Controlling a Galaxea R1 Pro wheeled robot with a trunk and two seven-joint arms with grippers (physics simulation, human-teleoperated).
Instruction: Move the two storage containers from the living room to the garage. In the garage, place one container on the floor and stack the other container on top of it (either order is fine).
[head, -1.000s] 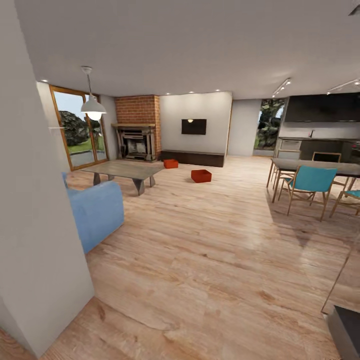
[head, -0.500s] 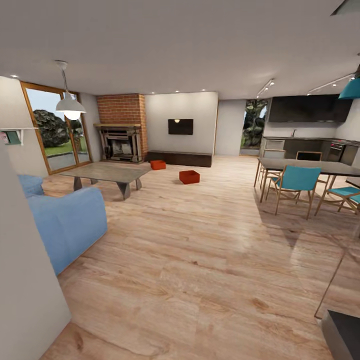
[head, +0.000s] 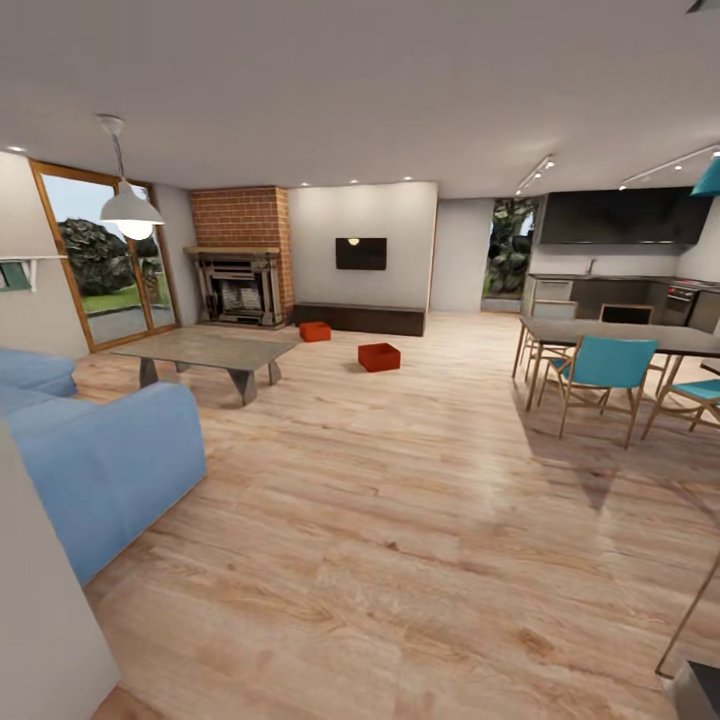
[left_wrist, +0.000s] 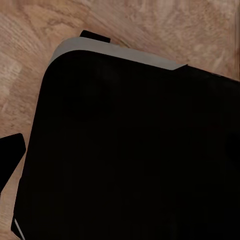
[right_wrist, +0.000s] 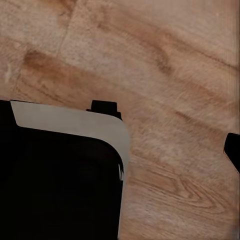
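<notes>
The two storage containers are orange-red open boxes on the living room's light wood floor, far ahead in the head view. One container (head: 314, 331) lies by the long dark low bench (head: 360, 319). The other container (head: 379, 356) sits further out in the open floor, to the right of the first. Both are far beyond arm's reach. Of my left gripper, one dark fingertip (left_wrist: 10, 156) shows at the picture's edge over wood planks. A dark fingertip (right_wrist: 233, 151) of my right gripper likewise sits at the edge. Nothing is between the fingers of either.
A blue sofa (head: 95, 455) and a white wall corner (head: 40, 620) stand close on the left. Beyond the sofa is a grey coffee table (head: 205, 352). A dining table with teal chairs (head: 600, 375) is at the right. My black base (left_wrist: 130, 150) fills much of the left wrist view.
The whole head view has shifted: the near wall corner slid off to the left and the sofa shows more. The containers lie where they were on the floor.
</notes>
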